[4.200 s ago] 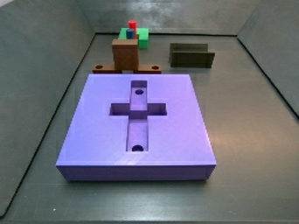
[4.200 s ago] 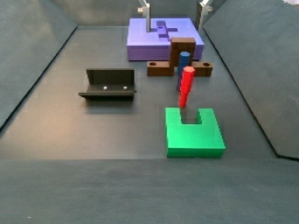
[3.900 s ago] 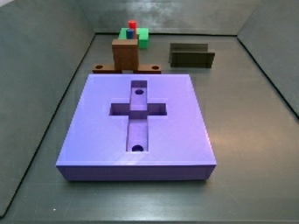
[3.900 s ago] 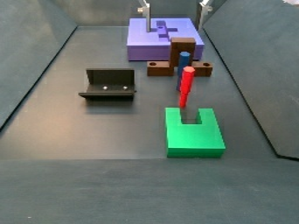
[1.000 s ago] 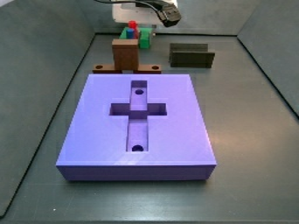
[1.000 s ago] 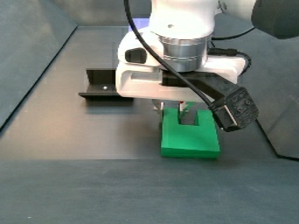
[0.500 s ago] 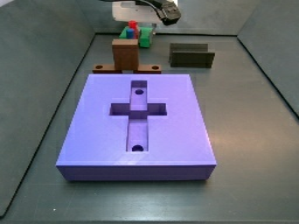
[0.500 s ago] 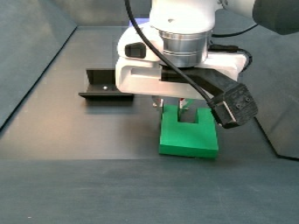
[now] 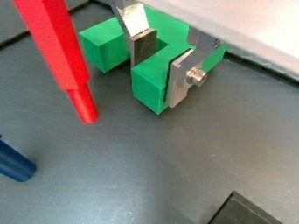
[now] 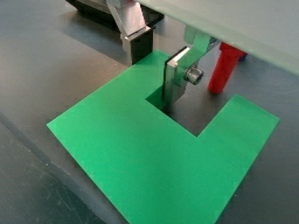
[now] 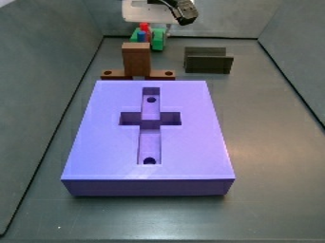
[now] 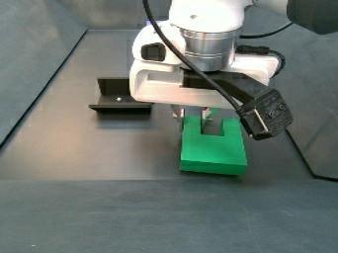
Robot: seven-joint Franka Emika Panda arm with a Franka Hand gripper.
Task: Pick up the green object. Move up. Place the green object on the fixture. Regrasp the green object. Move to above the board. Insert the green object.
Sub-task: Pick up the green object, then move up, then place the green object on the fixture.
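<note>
floor: dark grey, matte (image 12: 79, 198) | walls: grey panels (image 11: 51, 19) | light: even

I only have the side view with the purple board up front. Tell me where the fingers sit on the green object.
Observer: In both wrist views the gripper straddles one prong of the green object, with one finger down in the slot between the prongs.
Operator: Report the red peg.
Observer: The red peg stands beside the other prong, apart from the fingers.
Operator: Confirm whether the block is down.
Observer: In a side view its base is tilted and just off the floor.
</note>
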